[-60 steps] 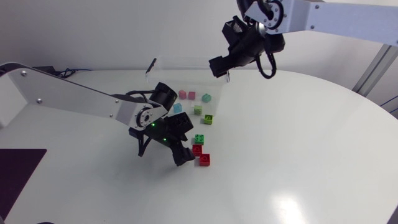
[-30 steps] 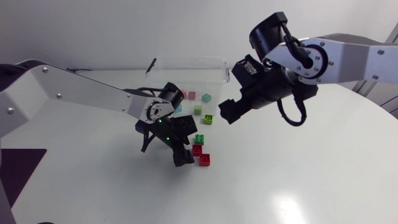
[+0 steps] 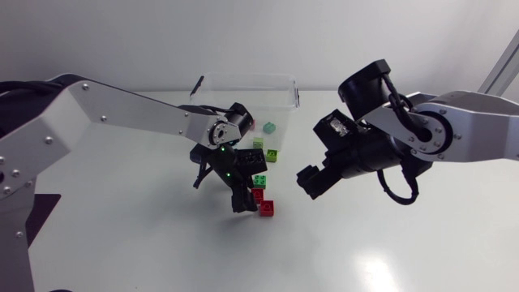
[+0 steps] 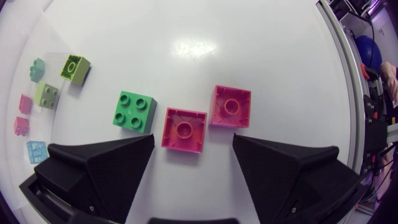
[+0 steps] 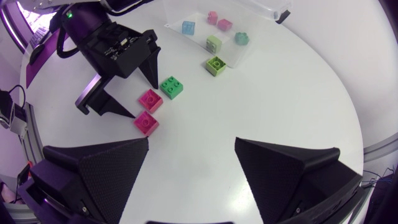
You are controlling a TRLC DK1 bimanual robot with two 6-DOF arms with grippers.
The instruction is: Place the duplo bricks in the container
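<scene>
Sitting on the tabletop (image 3: pixel 365 243) at six o'clock from the container (image 3: pixel 243 79), a red brick (image 3: pixel 258 195) is lying ungripped between the left claw's (image 4: pixel 193 142) spread fingers. Closing off-centre could be shoving its red twin (image 3: pixel 267 209) at five o'clock or the green brick (image 3: pixel 260 180) at twelve. The right claw (image 5: pixel 192 142), fingers also apart, is hovering at three o'clock.

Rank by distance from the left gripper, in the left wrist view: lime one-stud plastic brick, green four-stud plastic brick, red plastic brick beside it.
1. Red plastic brick, between the left gripper's open fingertips.
2. Green four-stud plastic brick, just ahead of one finger.
3. Lime one-stud plastic brick, well ahead, beyond the green one.
</scene>
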